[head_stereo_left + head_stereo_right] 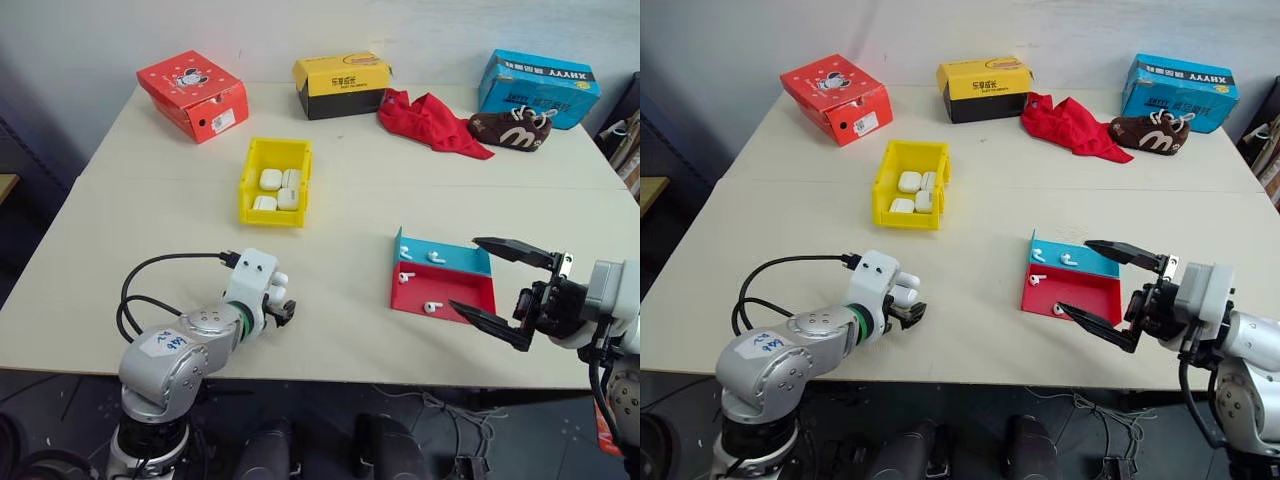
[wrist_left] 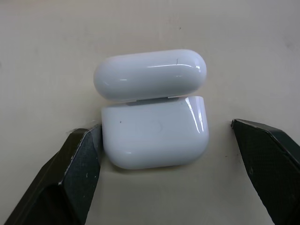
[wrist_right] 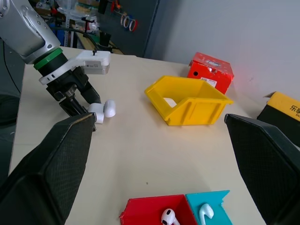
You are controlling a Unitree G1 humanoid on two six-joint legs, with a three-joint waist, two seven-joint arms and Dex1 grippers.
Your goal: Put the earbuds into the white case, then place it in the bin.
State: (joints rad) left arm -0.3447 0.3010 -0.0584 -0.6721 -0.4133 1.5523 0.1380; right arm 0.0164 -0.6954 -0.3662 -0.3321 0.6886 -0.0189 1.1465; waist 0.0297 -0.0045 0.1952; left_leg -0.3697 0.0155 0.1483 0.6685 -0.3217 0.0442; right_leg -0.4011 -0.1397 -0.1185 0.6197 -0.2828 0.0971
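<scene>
Left gripper (image 2: 164, 154) spread around the open case (image 2: 154, 136), not yet pinching.

Its jaws straddle the case body: one finger (image 2: 77, 161) looks to touch or nearly touch one short side, the other stands clear of the far side. The case rests on the table (image 1: 330, 300), on the robot's side of the yellow bin (image 1: 275, 181), lid (image 2: 150, 75) flipped back. Right gripper (image 1: 508, 292) hangs wide open and empty just beside the red tray (image 1: 445, 292), where earbuds (image 1: 432, 307) lie; more lie in the blue tray (image 1: 445, 258) next to it. Likely light, hard and glossy, so the case may squirt out of a skewed pinch. Best hold judged: square across the body's short sides, below the hinge, leaving the lid free. Closed cases (image 1: 278, 190) already sit in the bin.
</scene>
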